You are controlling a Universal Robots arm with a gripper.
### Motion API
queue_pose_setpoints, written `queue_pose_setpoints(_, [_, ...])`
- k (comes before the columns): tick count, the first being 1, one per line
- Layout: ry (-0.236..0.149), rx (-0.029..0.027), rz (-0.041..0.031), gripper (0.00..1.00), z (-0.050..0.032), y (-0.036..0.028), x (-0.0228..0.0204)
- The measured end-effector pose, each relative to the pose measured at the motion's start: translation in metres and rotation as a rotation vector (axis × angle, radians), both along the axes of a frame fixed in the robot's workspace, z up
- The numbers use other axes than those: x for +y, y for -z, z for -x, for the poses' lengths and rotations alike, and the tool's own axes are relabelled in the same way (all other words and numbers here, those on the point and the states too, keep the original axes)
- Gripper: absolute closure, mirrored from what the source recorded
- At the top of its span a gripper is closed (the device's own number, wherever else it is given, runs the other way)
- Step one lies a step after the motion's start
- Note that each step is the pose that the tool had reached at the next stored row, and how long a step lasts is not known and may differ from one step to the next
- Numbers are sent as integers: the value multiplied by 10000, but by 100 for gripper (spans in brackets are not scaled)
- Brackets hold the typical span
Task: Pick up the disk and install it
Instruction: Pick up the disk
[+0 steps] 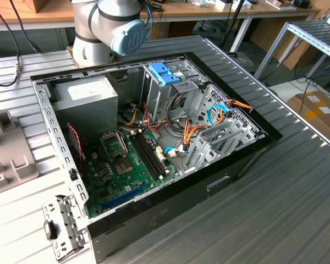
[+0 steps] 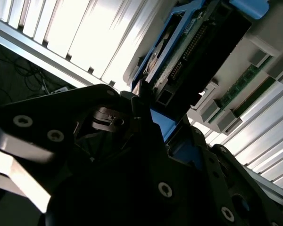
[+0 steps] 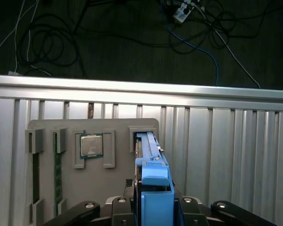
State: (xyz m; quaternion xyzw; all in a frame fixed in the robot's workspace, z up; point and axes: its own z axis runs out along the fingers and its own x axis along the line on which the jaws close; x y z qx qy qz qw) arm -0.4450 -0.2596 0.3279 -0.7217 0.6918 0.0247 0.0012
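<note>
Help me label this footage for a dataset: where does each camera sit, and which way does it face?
Exterior view: off the arm, high up, looking down into the open computer case; the arm shows its joints behind it.
First wrist view: on the wrist, looking down past the gripper at the disk standing on edge in the grey tray.
Second wrist view: on the wrist, close behind the gripper's dark body, facing the disk's board side.
Both wrist views share gripper, disk and tray.
</note>
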Motion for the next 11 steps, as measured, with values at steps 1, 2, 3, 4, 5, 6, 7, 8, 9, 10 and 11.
queue_pose_setpoints(1, [1,1,0,63,0,-9,0])
queue_pose_setpoints(2, [0,1,-1,63,0,-18,0])
queue_pose_setpoints(3, [1,0,-2,63,0,-25,0])
queue_pose_setpoints(4, [1,0,-2,63,0,-33,0])
queue_pose_setpoints(5, [0,-1,-3,63,0,-42,0])
queue_pose_setpoints(6, [1,-1,-3,63,0,-62,0])
queue_pose_setpoints(7, [0,0,-4,63,0,-72,0])
queue_pose_setpoints(8, [0,0,-5,63,0,-80,0])
queue_pose_setpoints(9, [0,0,-5,63,0,-98,0])
queue_pose_setpoints(10, [0,0,-6,63,0,-107,0])
queue_pose_setpoints(11, [0,0,-7,63,0,-116,0])
